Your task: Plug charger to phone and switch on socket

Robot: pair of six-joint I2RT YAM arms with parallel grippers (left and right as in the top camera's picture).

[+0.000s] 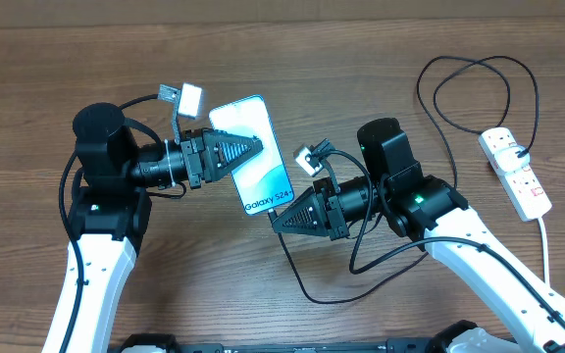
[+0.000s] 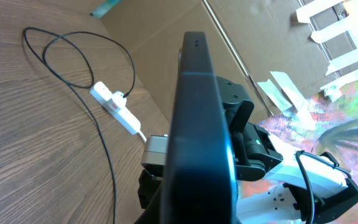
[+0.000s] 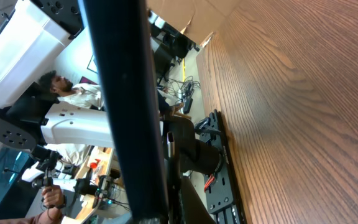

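Observation:
The phone (image 1: 263, 181), screen lit and reading "Galaxy S24", is held up off the table. My left gripper (image 1: 253, 149) is shut on its middle from the left. In the left wrist view the phone (image 2: 197, 112) shows edge-on as a dark bar. My right gripper (image 1: 275, 222) is at the phone's lower end, its fingers closed. The charger's thin black cable (image 1: 312, 297) leads out from under it; the plug tip is hidden. The phone also crosses the right wrist view (image 3: 123, 93) as a dark bar. The socket (image 1: 518, 175) lies at the far right, also seen in the left wrist view (image 2: 114, 106).
The black cable loops on the table at the back right and runs to a plug in the socket. The socket's thick white cord (image 1: 545, 245) trails toward the front right. A cardboard wall stands behind the table.

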